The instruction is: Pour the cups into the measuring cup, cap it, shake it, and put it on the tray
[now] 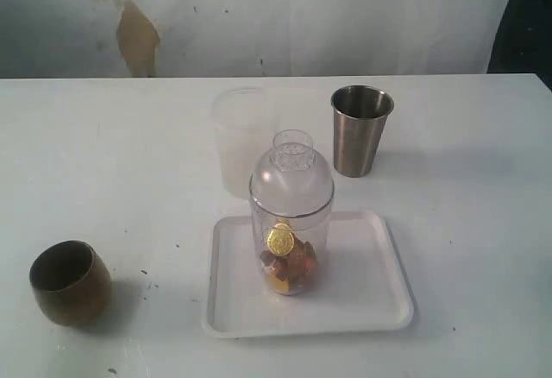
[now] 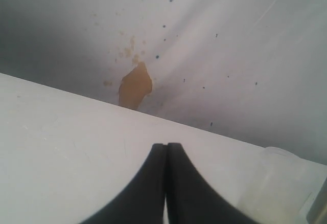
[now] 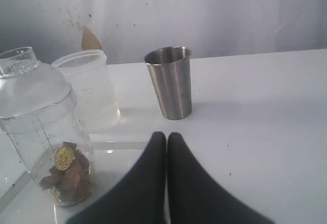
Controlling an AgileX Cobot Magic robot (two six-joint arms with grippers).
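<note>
1. White table w/ a pale cloth backdrop behind it; tan stain on the backdrop, upper left in ext. view.
2. Your measuring cup stands upright on the tray, long axis vertical, mouth up, domed clear cap seated on top. It's left of tray centre.
3. At its bottom: brown/orange pieces and a gold disc.
4. Tray lies flat at front-centre of the table, long side left-right.
5. Frosted cup is upright just behind the tray, partly hidden by the cap.
6. Steel tumbler is upright, mouth up, behind the tray to the right, apart from the frosted cup.
7. Brown cup is at front left, mouth up, well apart from the tray.
8. Left tool: jaws pressed together, empty, facing the stain.
9. Right tool: jaws pressed together, empty, pointing at the steel tumbler; measuring cup off to one side.
</note>
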